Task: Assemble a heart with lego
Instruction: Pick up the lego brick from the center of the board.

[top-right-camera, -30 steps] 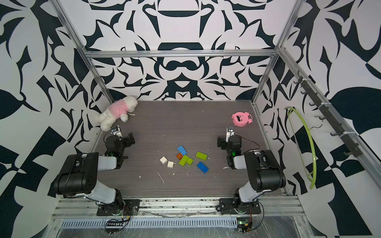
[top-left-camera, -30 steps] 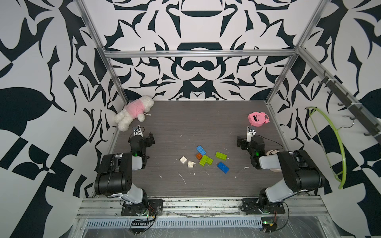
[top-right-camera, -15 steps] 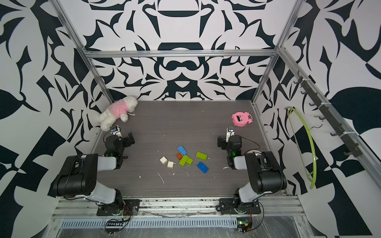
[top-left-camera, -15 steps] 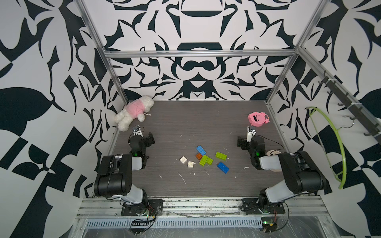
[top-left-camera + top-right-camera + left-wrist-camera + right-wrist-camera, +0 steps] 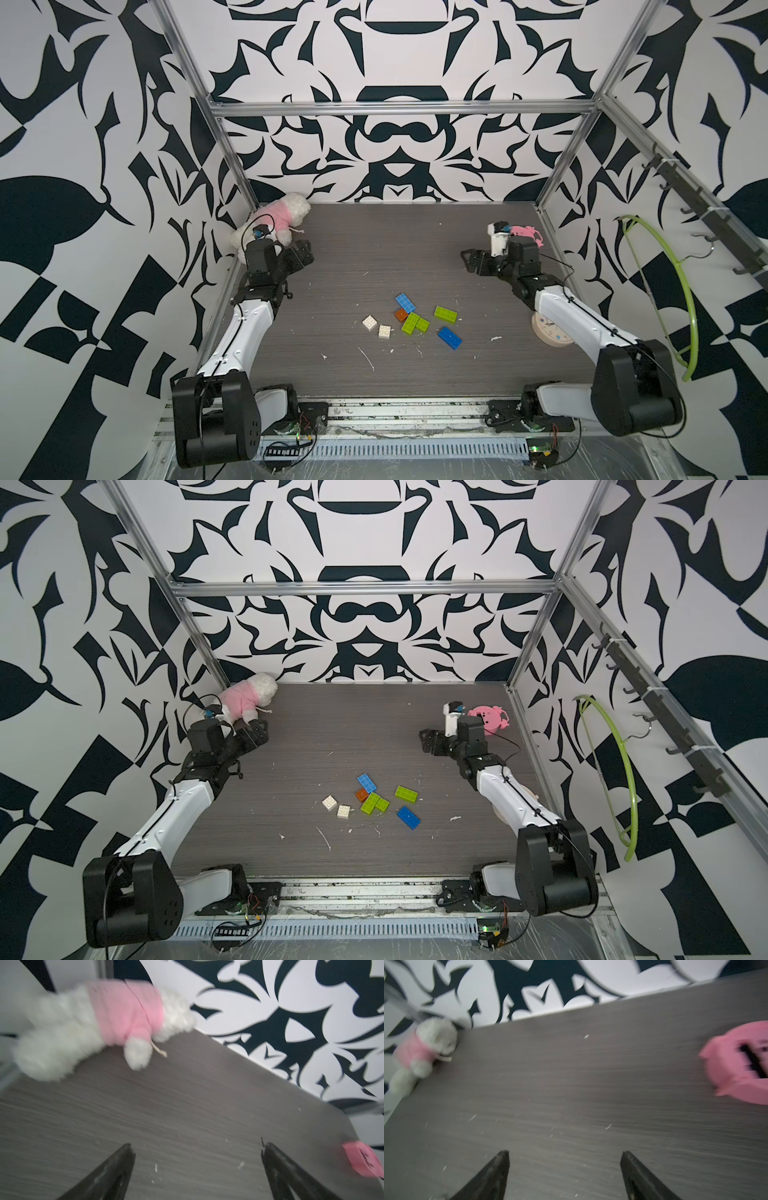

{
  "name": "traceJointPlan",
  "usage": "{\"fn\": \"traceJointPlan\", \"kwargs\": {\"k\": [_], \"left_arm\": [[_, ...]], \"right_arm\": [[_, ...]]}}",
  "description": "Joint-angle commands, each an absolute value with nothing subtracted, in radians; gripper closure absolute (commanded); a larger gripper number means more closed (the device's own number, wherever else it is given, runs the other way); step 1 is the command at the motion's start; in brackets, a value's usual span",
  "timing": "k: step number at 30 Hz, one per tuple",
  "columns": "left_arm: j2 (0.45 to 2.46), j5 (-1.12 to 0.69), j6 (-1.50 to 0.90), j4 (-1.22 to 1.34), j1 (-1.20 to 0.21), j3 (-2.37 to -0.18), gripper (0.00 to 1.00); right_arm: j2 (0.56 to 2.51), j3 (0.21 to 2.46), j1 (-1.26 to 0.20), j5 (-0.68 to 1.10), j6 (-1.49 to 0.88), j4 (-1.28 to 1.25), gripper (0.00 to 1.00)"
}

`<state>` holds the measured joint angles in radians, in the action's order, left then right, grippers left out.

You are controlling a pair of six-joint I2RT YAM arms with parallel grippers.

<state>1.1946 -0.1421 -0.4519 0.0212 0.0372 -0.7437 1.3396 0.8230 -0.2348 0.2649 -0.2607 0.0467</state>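
The lego lie loose in mid-table in both top views: a blue brick (image 5: 404,302), an orange one (image 5: 401,314), two lime-green ones side by side (image 5: 411,323), a third green (image 5: 445,314), a second blue (image 5: 449,337) and two white squares (image 5: 369,322). No joined heart is in view. My left gripper (image 5: 305,255) hovers open at the far left, well away from the bricks. My right gripper (image 5: 471,259) hovers open at the far right. Both wrist views, blurred, show only bare table between the left gripper's (image 5: 196,1147) and the right gripper's (image 5: 564,1152) spread fingers.
A pink-and-white plush toy (image 5: 274,218) lies in the far left corner behind my left gripper. A pink pig-faced toy (image 5: 488,719) sits at the far right. A pale clock (image 5: 548,330) lies under my right arm. A green hoop (image 5: 681,291) hangs on the right wall.
Both arms have lifted from their folded pose and reached toward the far side of the table. The grippers stayed open. The bricks have not moved.
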Motion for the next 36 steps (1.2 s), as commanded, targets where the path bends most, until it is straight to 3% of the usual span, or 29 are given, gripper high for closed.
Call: {"fn": "traceJointPlan", "kwargs": {"k": [1,5,9,13,25,33,36], "left_arm": [[1.199,-0.313,-0.515,-0.118,-0.011,-0.720,0.01],[1.224,-0.294,-0.511,-0.133,-0.094,-0.704,0.01],[1.253,-0.281,-0.522,-0.123,-0.127,-0.701,0.01],[1.306,-0.286,-0.532,-0.092,-0.156,-0.703,0.01],[1.345,-0.286,-0.526,-0.091,-0.204,-0.706,0.01],[1.335,-0.277,-0.518,-0.095,-0.204,-0.703,0.01],[1.342,-0.280,-0.518,-0.094,-0.203,-0.710,0.01]], "right_arm": [[1.382,0.911,-0.419,0.320,-0.226,0.330,0.19],[1.470,0.999,-0.578,0.283,-0.198,0.444,0.27],[1.534,1.063,-0.636,0.224,-0.209,0.495,0.32],[1.639,1.148,-0.666,0.164,-0.197,0.512,0.43],[1.943,1.428,-0.718,0.145,-0.118,0.616,0.44],[1.960,1.430,-0.718,0.088,-0.100,0.638,0.50],[1.957,1.418,-0.718,0.090,-0.100,0.631,0.57]]}}
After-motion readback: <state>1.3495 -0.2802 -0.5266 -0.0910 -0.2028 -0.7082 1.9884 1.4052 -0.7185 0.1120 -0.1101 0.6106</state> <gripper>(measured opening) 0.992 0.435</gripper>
